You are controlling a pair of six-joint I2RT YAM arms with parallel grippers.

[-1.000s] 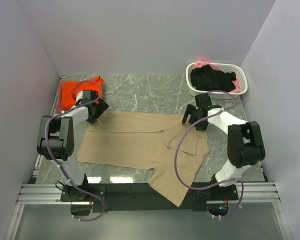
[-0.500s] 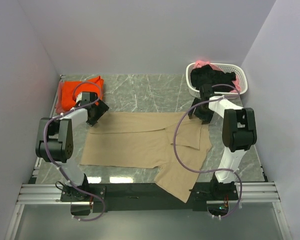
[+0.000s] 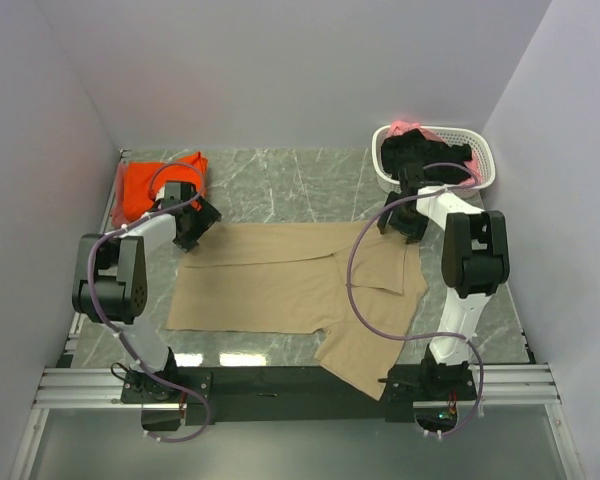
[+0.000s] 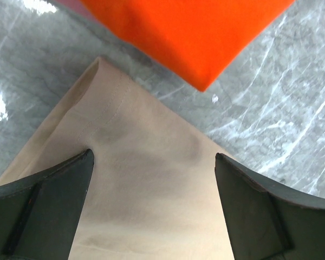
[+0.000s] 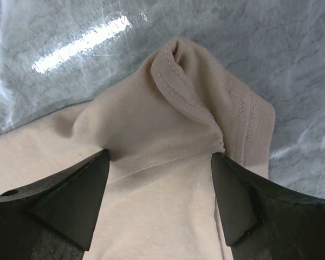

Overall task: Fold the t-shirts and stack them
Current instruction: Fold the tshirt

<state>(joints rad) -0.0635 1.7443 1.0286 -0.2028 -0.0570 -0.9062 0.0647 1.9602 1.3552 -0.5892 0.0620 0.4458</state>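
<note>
Marble surface (image 3: pixel 300 185) looks slippery; my left pincer (image 4: pixel 153 157) and right pincer (image 5: pixel 160 157) stand apart over the tan shirt (image 3: pixel 260 285), so closing might bunch it.

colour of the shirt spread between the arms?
The shirt is plain tan; top external shows it best.

Left claw (image 4: pixel 151 162) spread wide, angled downward, right claw (image 5: pixel 160 160) spread wide, angled downward

The left arm (image 3: pixel 150 232) hides part of the orange shirt (image 3: pixel 135 192); the basket (image 3: pixel 384 176)'s black clothes (image 3: pixel 425 158) are too bunched to count.
</note>
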